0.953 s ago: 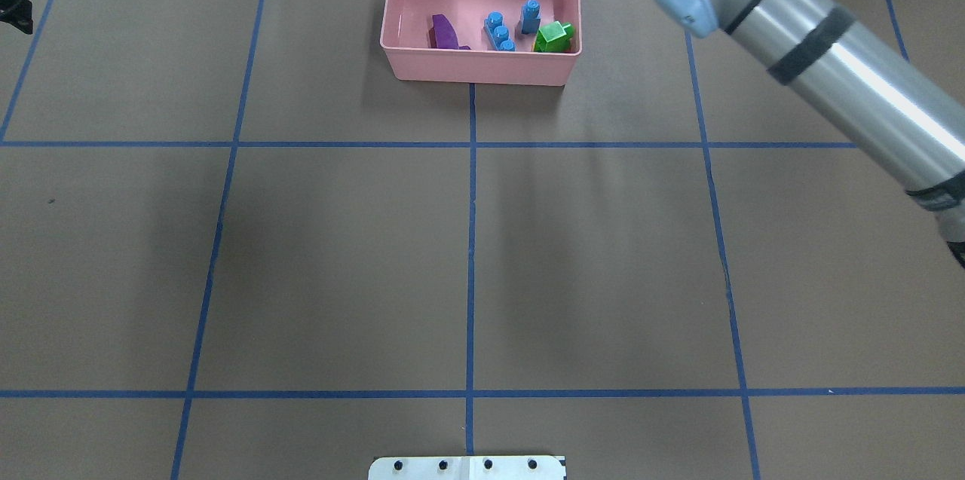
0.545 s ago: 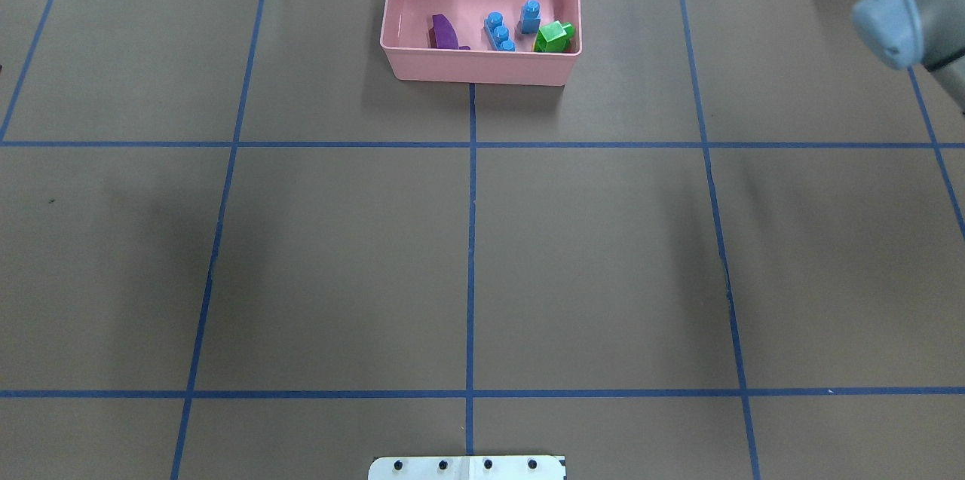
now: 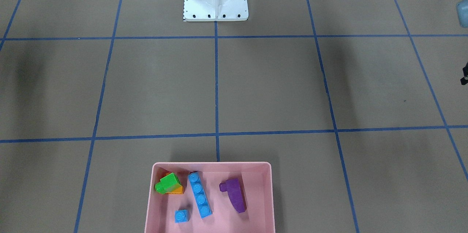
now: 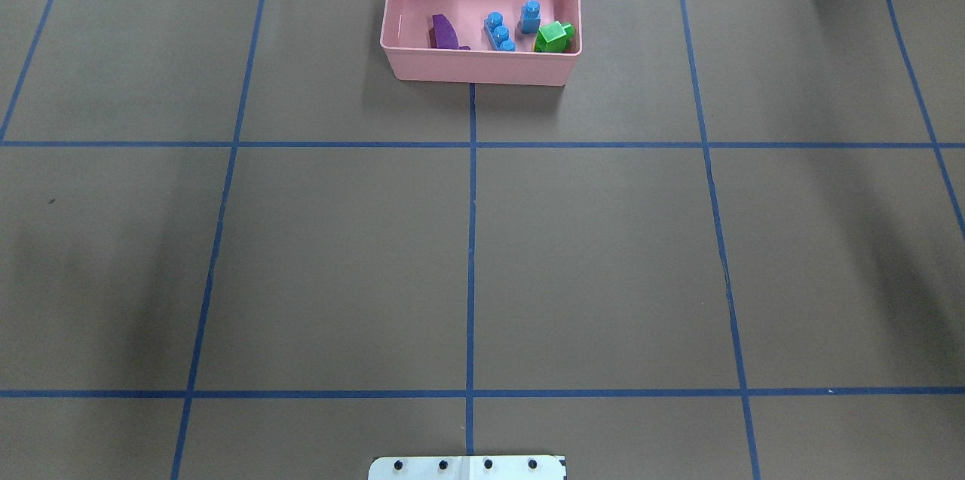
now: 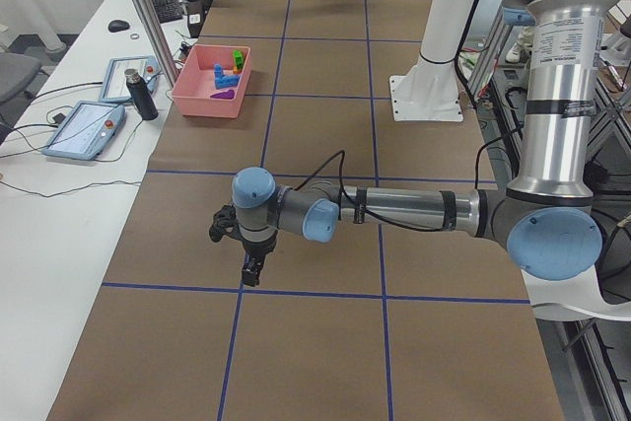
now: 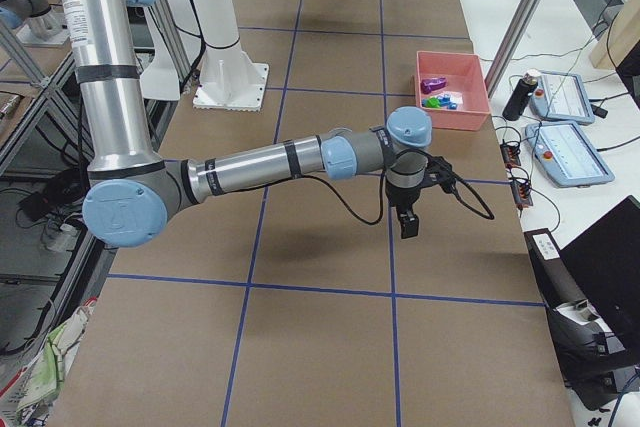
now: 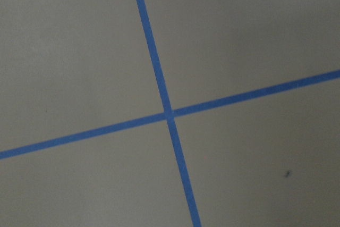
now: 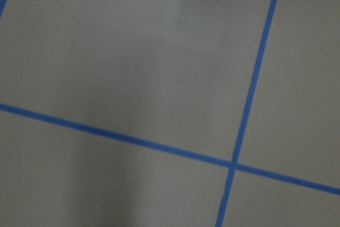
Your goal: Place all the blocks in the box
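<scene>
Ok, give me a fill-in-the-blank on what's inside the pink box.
The green block rests on an ____ block.
The long blue bar shows ____ studs.
The box holds ____ blocks in all.
Missing words: orange; four; five.

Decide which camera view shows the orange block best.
Exterior front-facing: the orange block peeks out beneath the green block. Overhead mostly hides it behind green; side views too small; wrist views show only table.
</scene>
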Controlling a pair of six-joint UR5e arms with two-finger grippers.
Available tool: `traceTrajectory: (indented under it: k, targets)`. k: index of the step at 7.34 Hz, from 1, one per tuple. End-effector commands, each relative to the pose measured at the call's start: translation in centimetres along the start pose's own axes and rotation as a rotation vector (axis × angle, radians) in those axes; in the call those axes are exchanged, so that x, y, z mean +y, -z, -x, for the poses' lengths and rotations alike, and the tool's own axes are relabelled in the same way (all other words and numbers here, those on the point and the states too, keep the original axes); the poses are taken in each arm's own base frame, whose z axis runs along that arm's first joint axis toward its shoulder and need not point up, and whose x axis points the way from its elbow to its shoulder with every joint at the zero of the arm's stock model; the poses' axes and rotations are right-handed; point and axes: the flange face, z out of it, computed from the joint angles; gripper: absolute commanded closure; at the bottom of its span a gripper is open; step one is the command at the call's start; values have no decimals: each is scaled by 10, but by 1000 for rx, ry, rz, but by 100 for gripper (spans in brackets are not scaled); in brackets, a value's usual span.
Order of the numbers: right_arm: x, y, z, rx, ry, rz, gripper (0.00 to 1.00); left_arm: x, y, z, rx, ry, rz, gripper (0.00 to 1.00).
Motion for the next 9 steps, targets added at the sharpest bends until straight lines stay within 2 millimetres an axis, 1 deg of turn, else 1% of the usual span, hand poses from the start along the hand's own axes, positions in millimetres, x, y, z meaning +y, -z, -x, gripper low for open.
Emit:
traceTrajectory:
  k: [1, 2, 3, 4, 5, 6, 7, 8, 9]
  targets:
    - [91, -50, -54, -9, -122, 118, 0, 53, 10, 1, 0, 3, 5, 0]
    - [103, -53, -65, -13, -158, 134, 0, 65, 15, 14, -6, -43, 6, 0]
    - [128, -58, -75, -61, -196, 147, 0, 67, 29, 22, -8, -2, 39, 0]
    - [138, -56, -77, -138, -216, 138, 0, 68, 47, 17, -4, 18, 75, 0]
    - [149, -54, -84, -151, -227, 132, 0, 53, 55, 14, -2, 35, 96, 0]
    - [155, -51, -90, -153, -195, 121, 0, 38, 58, 14, -1, 52, 104, 0]
    - [157, -46, -93, -152, -192, 110, 0, 18, 61, 14, 4, 70, 114, 0]
    - [161, -41, -98, -148, -206, 96, 0, 3, 56, 20, 12, 145, 113, 0]
    - [162, -31, -101, -143, -224, 75, 0, -4, 58, 18, 10, 173, 105, 0]
